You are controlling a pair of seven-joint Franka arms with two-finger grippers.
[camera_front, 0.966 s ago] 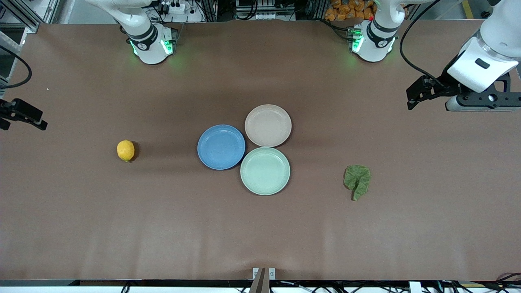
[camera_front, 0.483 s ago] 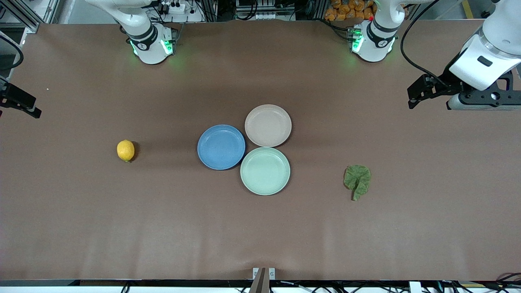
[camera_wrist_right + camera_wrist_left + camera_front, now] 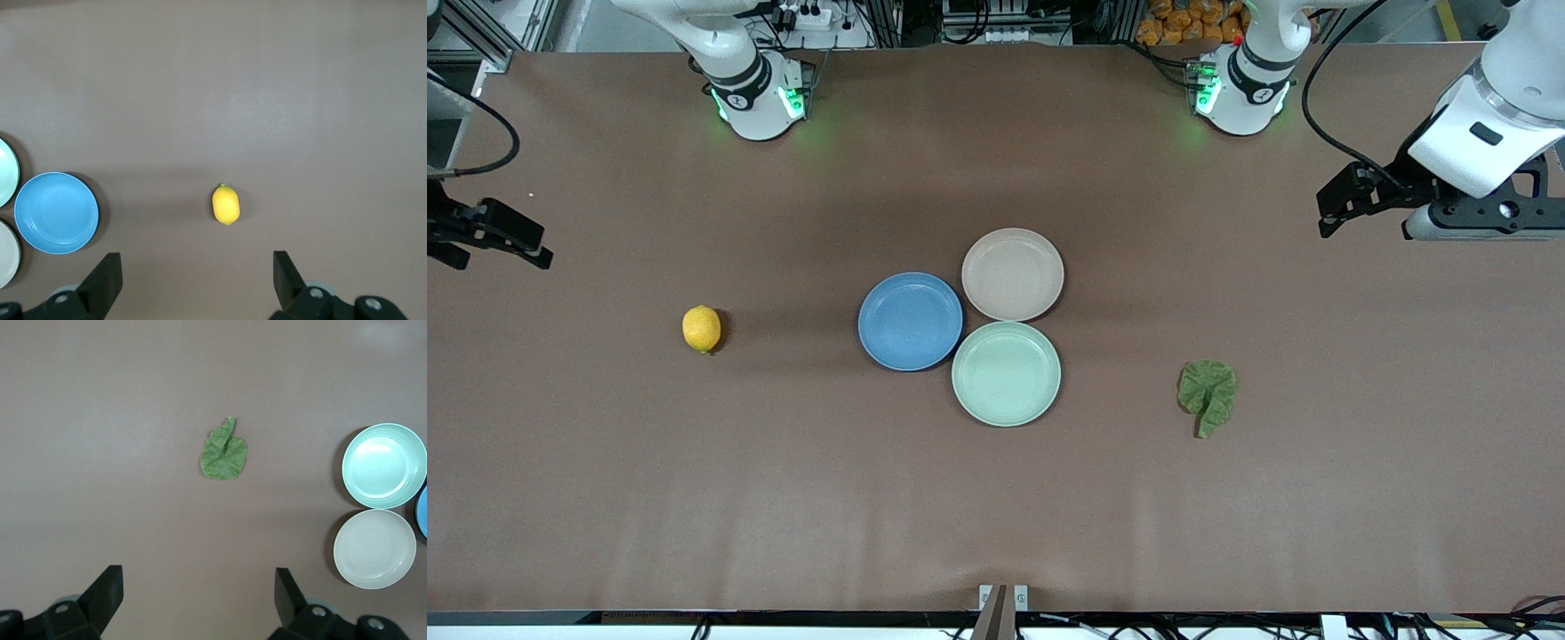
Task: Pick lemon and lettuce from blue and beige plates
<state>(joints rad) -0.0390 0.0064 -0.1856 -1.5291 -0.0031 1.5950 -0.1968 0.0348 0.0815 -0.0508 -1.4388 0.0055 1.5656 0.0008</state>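
Lying on bare table point(image 3: 996, 516): lemon point(image 3: 702, 329), lettuce point(image 3: 1208, 394); plates point(image 3: 911, 321) clustered centrally.

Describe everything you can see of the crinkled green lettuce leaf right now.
The crinkled dark green lettuce leaf lies flat on the bare brown table, toward the left arm's end, nearer the front camera than the plates. Its rounded blade tapers to a short stem pointing toward that camera, with one edge folded over. Nothing touches it; no gripper is near.

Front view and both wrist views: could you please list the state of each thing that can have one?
Small oval yellow lemon: on the table, off the plates.
Crinkled green lettuce leaf: on the table, unheld.
Round blue plate: empty.
Round beige plate: empty.
Round mint-green plate: empty.
Left gripper: open, empty.
Right gripper: open, empty.
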